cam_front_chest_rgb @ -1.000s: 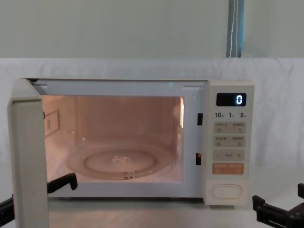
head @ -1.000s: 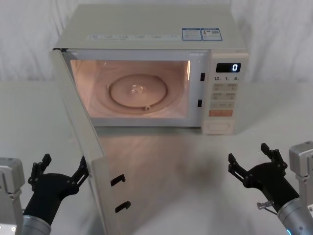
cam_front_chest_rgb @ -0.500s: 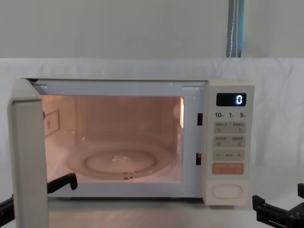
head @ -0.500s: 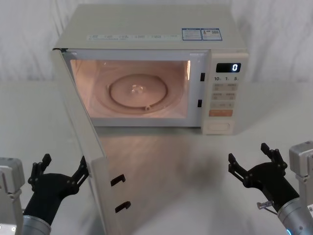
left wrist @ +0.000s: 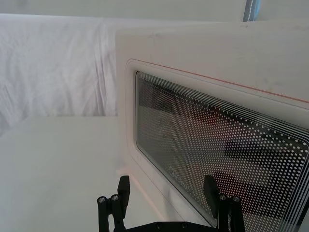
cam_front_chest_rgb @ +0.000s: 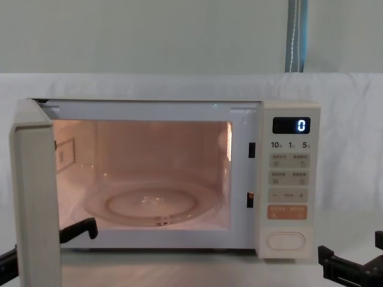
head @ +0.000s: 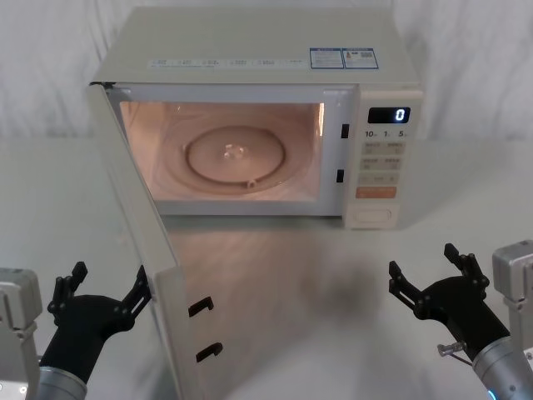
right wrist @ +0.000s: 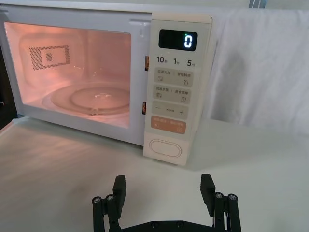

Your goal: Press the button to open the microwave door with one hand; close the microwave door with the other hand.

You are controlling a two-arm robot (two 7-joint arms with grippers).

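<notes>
The cream microwave (head: pixel 250 62) stands at the back of the table, its cavity lit. The microwave door (head: pixel 154 267) hangs wide open, swung out toward me on the left; the chest view shows its edge (cam_front_chest_rgb: pixel 36 197). The oval button (head: pixel 373 216) sits at the bottom of the control panel and also appears in the right wrist view (right wrist: pixel 165 148). My left gripper (head: pixel 111 281) is open, low, just outside the door's outer face, facing the dotted window (left wrist: pixel 222 145). My right gripper (head: pixel 422 262) is open, low at the front right, well short of the button and touching nothing.
The panel carries a black display reading "0" (head: pixel 388 115), small keys and an orange button (head: pixel 376 192). A glass turntable (head: pixel 237 158) lies inside. White cloth covers the table (head: pixel 316 283) and backdrop. Bare table lies between my right gripper and the microwave.
</notes>
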